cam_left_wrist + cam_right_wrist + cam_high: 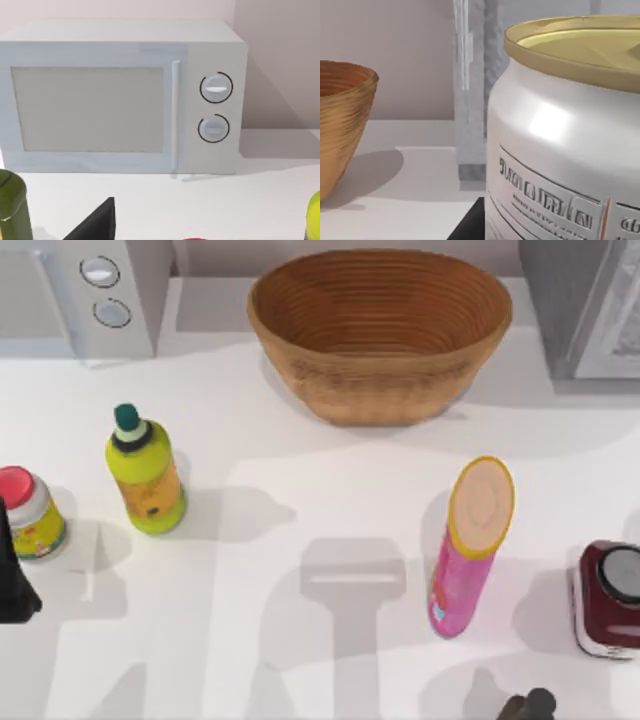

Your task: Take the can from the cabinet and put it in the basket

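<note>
- Honestly, I cannot tell where the can is. In the right wrist view a silver-white container (560,150) with a pale yellow top and a printed label stands very close to the camera, and I cannot say whether it is the can.
- The cabinet (560,310) sits in the upper right corner of the top view, cut off by the frame. It has a grey side and a pale framed door.
- The basket (380,390) stands at the upper middle of the top view, between the cabinet and a white appliance (130,300) with two round knobs in the upper left corner. It is apart from both.
- A dark-capped bottle (527,705) is at the bottom edge of the top view, right of centre; out of that view is the right gripper. Whether it is open or closed cannot be told.
- A tall pink tube (468,550) with a yellow rim stands upright right of centre, above the dark-capped bottle in the frame.
- A dark red jar (608,605) with a grey lid is at the right edge, near the tube but apart from it.
- The left gripper (15,580) shows as a black shape at the left edge, lower than mid-height. Its state cannot be told either.
- A small jar with a red lid (30,515) stands just beside that black shape.
- A yellow-green bottle (147,480) with a dark green cap stands to the right of the small jar on the white table (300,470).
</note>
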Robot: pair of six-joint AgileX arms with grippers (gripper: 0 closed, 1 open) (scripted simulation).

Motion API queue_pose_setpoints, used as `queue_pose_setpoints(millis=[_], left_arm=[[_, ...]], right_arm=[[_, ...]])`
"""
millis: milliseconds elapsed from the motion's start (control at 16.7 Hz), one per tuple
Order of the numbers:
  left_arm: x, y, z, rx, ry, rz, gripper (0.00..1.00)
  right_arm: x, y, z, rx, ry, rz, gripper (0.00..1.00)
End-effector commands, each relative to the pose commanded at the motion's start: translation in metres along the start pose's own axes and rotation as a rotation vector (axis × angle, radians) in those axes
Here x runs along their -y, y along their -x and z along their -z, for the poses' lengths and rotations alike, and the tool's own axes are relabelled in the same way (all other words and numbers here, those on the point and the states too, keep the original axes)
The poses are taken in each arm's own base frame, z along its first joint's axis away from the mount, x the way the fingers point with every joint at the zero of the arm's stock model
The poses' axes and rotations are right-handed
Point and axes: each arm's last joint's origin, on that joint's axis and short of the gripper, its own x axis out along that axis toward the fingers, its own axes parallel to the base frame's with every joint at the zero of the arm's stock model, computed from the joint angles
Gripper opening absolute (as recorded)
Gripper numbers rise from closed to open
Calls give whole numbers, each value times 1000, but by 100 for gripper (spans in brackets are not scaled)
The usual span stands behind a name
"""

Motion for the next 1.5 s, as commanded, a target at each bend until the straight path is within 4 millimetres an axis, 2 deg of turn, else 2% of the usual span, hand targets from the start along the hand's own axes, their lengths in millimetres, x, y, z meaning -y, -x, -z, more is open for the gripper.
queue_pose_setpoints(millis=[120, 240, 360, 540, 720, 840, 960, 1080, 1260, 1380, 1500], left_arm=[[0, 0, 0, 0, 0, 0, 100], [0, 0, 0, 0, 0, 0, 100], [0, 0, 0, 0, 0, 0, 100], [0, 0, 0, 0, 0, 0, 100], [0, 0, 0, 0, 0, 0, 100], [0, 0, 0, 0, 0, 0, 100], [0, 0, 0, 0, 0, 0, 100], [0, 0, 0, 0, 0, 0, 100], [0, 0, 0, 0, 0, 0, 100], [0, 0, 0, 0, 0, 0, 100], [0, 0, 0, 0, 0, 0, 100]], right_arm=[[0, -1, 3, -16, -2, -2, 0], [-1, -1, -6, -5, -1, -2, 0], [-4, -3, -25, 16, -1, -2, 0], [-11, -15, -66, 43, -4, -2, 0], [-26, -47, -110, 45, -6, -2, 0], [-44, -80, -134, 34, -6, -3, 0], [-70, -120, -148, 20, -3, -2, 0], [-102, -161, -151, 5, 2, -2, 0], [-158, -215, -136, -12, 9, -3, 0], [-195, -242, -118, -18, 13, -3, 0], [-227, -260, -99, -19, 13, -2, 0]])
